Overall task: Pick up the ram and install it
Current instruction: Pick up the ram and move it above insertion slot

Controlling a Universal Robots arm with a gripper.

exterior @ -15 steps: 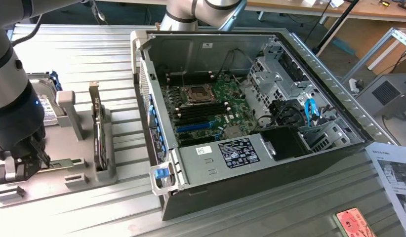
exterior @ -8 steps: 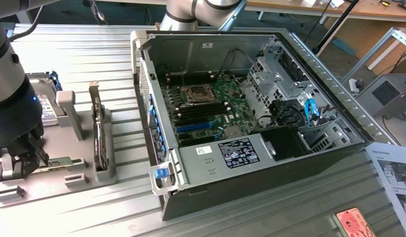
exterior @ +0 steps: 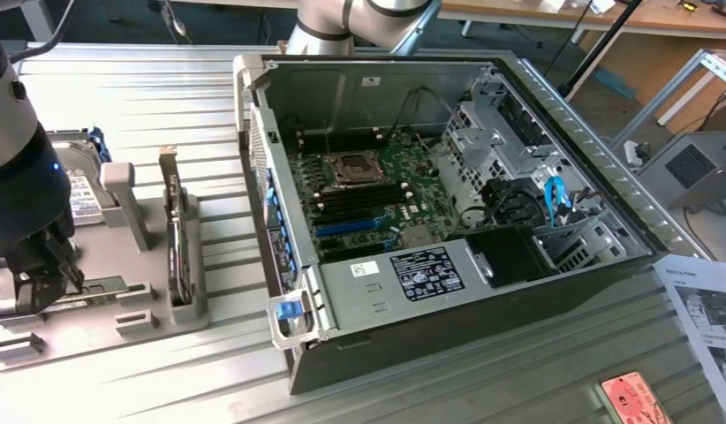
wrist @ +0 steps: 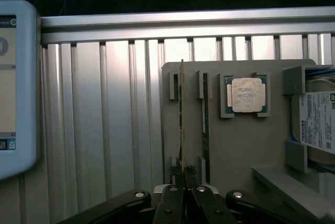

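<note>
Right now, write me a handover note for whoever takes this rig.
Gripper: shut on the ram, at the stick's end.
Ram: on edge above its slot in the grey holder, beside a second memory stick; the open computer case stands apart.
Done: grasp made.
Left: ram not yet in the motherboard's black memory slots, which look unfilled.

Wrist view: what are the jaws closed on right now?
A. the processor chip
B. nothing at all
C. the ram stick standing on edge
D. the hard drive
C: the jaws meet on the near end of the ram, a thin stick held on edge above the grey holder. The processor chip and the hard drive lie apart from them.
</note>
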